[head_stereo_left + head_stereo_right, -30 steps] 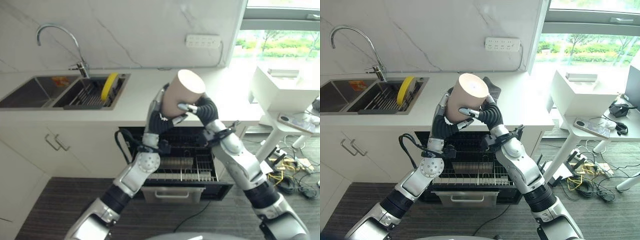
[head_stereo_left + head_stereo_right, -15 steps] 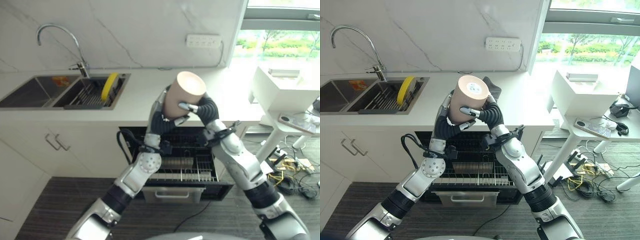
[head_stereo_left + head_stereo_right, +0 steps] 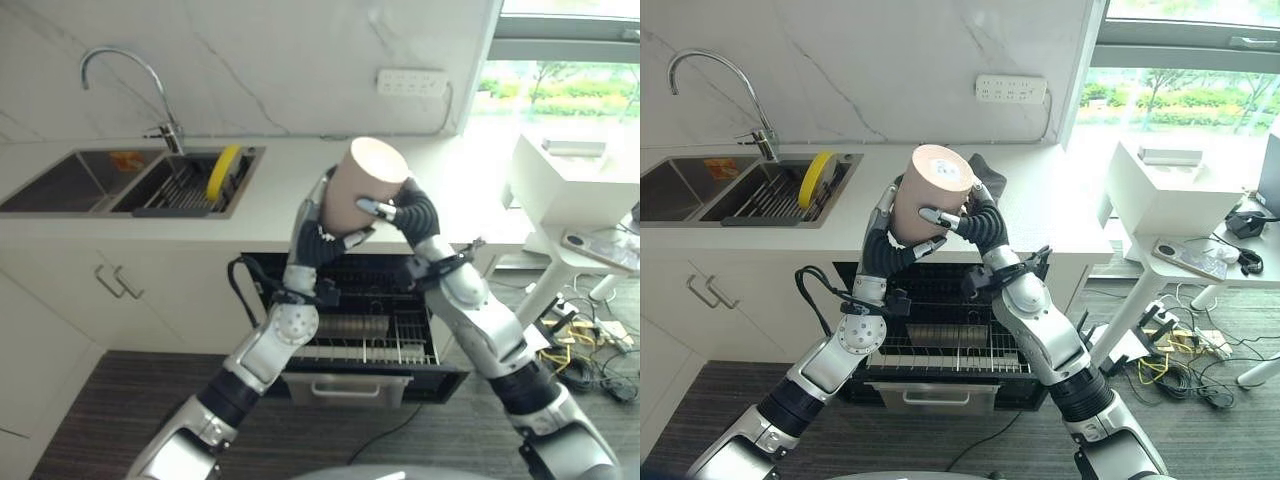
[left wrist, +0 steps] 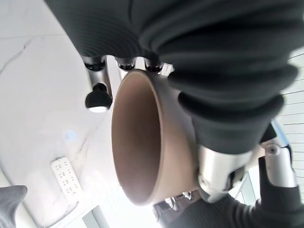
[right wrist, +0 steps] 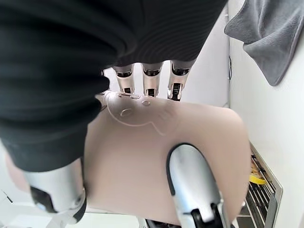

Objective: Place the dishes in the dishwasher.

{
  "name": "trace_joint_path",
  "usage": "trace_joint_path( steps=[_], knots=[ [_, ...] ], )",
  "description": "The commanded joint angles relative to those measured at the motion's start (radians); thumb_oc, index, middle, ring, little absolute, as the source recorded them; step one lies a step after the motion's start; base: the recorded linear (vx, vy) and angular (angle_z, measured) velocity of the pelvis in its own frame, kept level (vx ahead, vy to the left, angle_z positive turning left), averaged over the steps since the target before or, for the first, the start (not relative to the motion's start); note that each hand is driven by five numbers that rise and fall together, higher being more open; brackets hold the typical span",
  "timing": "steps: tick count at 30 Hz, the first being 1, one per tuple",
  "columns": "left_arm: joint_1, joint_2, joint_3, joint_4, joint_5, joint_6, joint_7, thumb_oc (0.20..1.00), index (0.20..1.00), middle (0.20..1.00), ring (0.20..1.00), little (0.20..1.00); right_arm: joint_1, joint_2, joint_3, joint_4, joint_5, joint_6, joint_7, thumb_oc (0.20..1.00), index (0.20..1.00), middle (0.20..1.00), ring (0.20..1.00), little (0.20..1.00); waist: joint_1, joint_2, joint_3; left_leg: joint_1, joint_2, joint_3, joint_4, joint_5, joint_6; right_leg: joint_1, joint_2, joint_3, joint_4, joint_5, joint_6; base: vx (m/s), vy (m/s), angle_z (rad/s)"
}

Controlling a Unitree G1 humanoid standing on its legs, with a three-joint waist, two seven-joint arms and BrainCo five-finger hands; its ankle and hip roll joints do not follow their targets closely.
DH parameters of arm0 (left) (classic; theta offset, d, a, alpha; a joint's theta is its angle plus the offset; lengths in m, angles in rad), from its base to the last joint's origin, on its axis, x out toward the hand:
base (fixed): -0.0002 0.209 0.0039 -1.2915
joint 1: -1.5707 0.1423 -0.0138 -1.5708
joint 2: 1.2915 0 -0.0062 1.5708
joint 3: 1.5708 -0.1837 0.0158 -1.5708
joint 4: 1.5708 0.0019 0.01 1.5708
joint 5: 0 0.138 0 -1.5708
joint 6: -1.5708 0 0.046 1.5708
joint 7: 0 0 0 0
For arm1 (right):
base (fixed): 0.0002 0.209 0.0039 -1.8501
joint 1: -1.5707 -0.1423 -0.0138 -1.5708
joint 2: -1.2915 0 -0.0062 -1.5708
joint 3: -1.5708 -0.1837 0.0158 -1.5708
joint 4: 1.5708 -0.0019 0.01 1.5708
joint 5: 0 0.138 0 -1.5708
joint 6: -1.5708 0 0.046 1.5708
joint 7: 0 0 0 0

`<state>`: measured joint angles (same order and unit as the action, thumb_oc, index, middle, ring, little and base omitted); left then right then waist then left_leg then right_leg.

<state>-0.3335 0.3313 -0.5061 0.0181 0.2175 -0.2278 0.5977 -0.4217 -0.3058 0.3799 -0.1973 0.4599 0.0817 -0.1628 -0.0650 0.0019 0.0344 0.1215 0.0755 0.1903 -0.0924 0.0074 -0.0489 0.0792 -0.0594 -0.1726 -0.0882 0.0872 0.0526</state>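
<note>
Both hands [image 3: 322, 232] [image 3: 405, 212] raised, fingers curled

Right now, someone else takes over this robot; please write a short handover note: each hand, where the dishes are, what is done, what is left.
Left hand: shut on the beige cup, gripping from the robot's left.
Right hand: shut on the same cup, from the right.
The cup is in the air above the counter edge, over the open dishwasher rack.
A yellow plate stands in the sink rack.
Done: cup lifted.
Left: lower the cup into the rack, then fetch the plate.
</note>
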Motion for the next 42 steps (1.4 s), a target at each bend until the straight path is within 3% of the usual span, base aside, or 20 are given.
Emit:
trace_joint_path(
  steps=[1,12,13,14,29,42],
  knots=[
    [-0.161,-0.001,-0.066,0.017,0.04,-0.044,0.008,0.2,0.2,0.2,0.2,0.2,-0.139,0.023,-0.012,-0.001,-0.062,-0.053,0.01,0.2,0.2,0.2,0.2,0.2,0.022,-0.032,0.001,0.028,0.094,0.006,0.005,-0.077,-0.019,0.051,-0.109,-0.005,0.001,-0.101,0.101,0.02,0.038,0.0],
    [-0.154,-0.016,-0.065,0.034,-0.009,-0.065,-0.021,0.2,0.2,0.2,0.2,0.2,-0.123,0.021,-0.026,-0.007,-0.113,-0.081,-0.008,0.2,0.2,0.2,0.2,0.2,0.019,-0.033,0.004,0.032,0.09,0.012,0.005,-0.083,-0.014,0.05,-0.115,-0.004,0.001,-0.097,0.108,0.0,0.0,0.0],
    [-0.15,-0.017,-0.066,0.036,-0.019,-0.067,-0.028,0.536,0.536,0.536,0.536,0.536,-0.121,0.02,-0.028,-0.007,-0.112,-0.081,-0.01,0.2,0.2,0.2,0.2,0.2,0.019,-0.033,0.005,0.033,0.089,0.012,0.005,-0.083,-0.013,0.05,-0.115,-0.003,0.001,-0.096,0.107,0.0,0.0,0.0],
    [-0.148,-0.018,-0.068,0.037,-0.021,-0.068,-0.028,1.0,1.0,1.0,1.0,1.0,-0.119,0.02,-0.028,-0.006,-0.112,-0.085,-0.015,0.2,0.2,0.2,0.2,0.2,0.019,-0.033,0.006,0.033,0.09,0.012,0.005,-0.083,-0.013,0.05,-0.114,-0.003,0.001,-0.096,0.107,0.0,0.0,0.0],
    [-0.086,-0.005,-0.019,-0.007,-0.084,-0.063,-0.049,1.0,1.0,1.0,1.0,1.0,-0.06,-0.008,-0.063,-0.002,-0.137,-0.102,-0.043,0.2,0.2,0.2,0.2,0.2,0.023,-0.032,0.01,0.034,0.092,0.013,0.005,-0.081,-0.014,0.053,-0.112,-0.011,0.001,-0.098,0.103,0.0,0.0,0.0],
    [0.049,0.069,0.186,-0.069,-0.142,-0.079,-0.013,1.0,1.0,1.0,1.0,1.0,0.086,-0.075,-0.202,-0.043,-0.082,-0.182,-0.062,0.2,0.2,0.2,0.2,0.2,0.031,-0.019,0.021,0.032,0.094,0.003,0.005,-0.076,-0.019,0.055,-0.103,-0.019,0.001,-0.101,0.094,0.0,0.0,0.0]
  ],
)
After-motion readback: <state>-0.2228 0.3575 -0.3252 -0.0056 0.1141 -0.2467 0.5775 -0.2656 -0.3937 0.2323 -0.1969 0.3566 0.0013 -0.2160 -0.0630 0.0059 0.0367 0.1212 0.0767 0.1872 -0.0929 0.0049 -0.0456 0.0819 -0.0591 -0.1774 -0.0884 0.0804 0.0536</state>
